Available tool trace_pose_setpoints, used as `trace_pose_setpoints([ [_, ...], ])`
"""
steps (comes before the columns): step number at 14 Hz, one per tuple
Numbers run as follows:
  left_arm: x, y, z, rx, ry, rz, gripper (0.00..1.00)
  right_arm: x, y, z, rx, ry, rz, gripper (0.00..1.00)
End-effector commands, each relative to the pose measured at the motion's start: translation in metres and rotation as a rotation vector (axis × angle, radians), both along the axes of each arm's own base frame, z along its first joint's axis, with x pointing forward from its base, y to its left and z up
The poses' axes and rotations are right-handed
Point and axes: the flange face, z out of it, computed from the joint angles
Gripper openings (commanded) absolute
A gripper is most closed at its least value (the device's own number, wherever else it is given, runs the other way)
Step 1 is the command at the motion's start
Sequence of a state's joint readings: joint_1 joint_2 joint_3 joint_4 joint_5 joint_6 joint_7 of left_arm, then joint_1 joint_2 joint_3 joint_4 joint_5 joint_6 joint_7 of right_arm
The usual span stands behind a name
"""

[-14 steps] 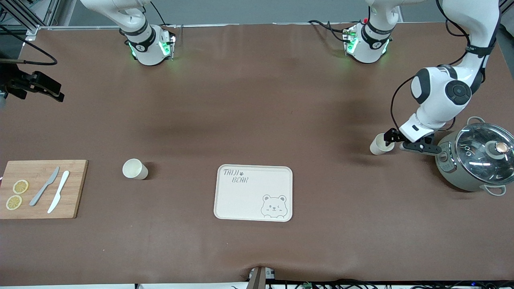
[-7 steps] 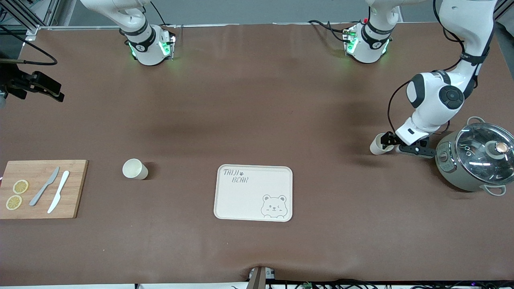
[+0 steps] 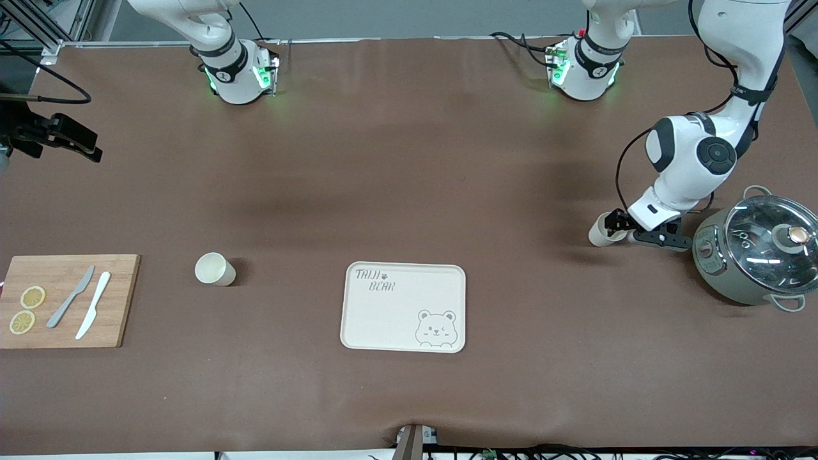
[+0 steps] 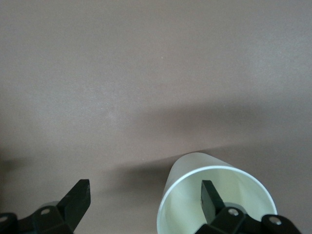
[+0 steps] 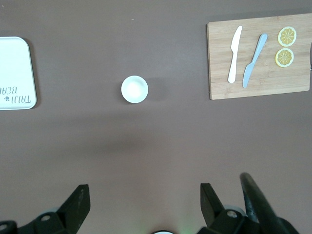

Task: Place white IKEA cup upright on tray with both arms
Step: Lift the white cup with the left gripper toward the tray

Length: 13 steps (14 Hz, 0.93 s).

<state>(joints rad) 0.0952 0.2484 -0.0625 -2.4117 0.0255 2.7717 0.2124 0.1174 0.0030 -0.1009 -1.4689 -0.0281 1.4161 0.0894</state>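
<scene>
The left pincer (image 3: 618, 227) is down at the counter (image 3: 409, 191) toward the left arm's end, right at a white cup (image 3: 601, 232) that stands upright beside a grey-green pot (image 3: 754, 255) with a glass lid. In the left wrist view the pincer (image 4: 144, 197) is spread wide — one finger (image 4: 210, 195) dips inside the cup's (image 4: 214, 195) mouth while the other finger (image 4: 78, 197) hangs over bare counter outside it, so the rim wall sits between them but nothing is clamped yet.

The cream tray (image 3: 404, 306) with the bear face and "TAIJI BEAR" lettering lies flat mid-counter, nearer the front camera than the cup at the left pincer, and well apart from it. Nothing rests on the tray.

A second white cup (image 3: 215, 269) stands upright toward the right arm's end, between the tray and a wooden cutting board (image 3: 67, 300). The board carries a grey knife (image 3: 70, 305), a white knife (image 3: 93, 314) and two lemon slices (image 3: 27, 310).

The right arm waits high up; its pincer (image 5: 144, 204) shows at the left edge of the front view and in its own wrist view, fingers wide and holding nothing, looking down on the second cup (image 5: 134, 89), the board (image 5: 258, 56) and an edge of the tray (image 5: 17, 73).
</scene>
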Motion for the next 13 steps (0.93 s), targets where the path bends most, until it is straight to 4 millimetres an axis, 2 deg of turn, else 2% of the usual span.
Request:
trace_pose_setpoints([
  [1,-0.004,-0.001,-0.001,0.009,-0.005,-0.024,1.00,0.000,-0.002,0.002,-0.003,0.004,-0.009,1.00],
  [2,-0.006,-0.001,-0.002,0.008,-0.002,-0.021,0.85,0.000,-0.002,0.002,-0.003,0.002,-0.010,1.00],
  [3,-0.007,-0.001,-0.002,0.008,-0.002,-0.015,0.53,0.000,-0.002,0.002,-0.003,0.004,-0.010,1.00],
  [4,-0.009,-0.001,-0.001,0.008,0.000,-0.015,0.13,0.000,-0.002,0.002,-0.003,0.004,-0.010,1.00],
  [5,-0.010,-0.001,-0.001,0.009,0.000,-0.021,0.00,0.000,-0.002,0.002,-0.003,0.004,-0.010,1.00],
  [10,-0.008,-0.002,0.005,0.010,-0.013,-0.020,0.00,0.000,-0.003,0.002,-0.005,0.004,-0.009,1.00],
  [13,0.003,-0.012,0.016,0.005,-0.040,-0.021,0.00,0.000,-0.002,0.002,-0.003,0.004,-0.009,1.00],
])
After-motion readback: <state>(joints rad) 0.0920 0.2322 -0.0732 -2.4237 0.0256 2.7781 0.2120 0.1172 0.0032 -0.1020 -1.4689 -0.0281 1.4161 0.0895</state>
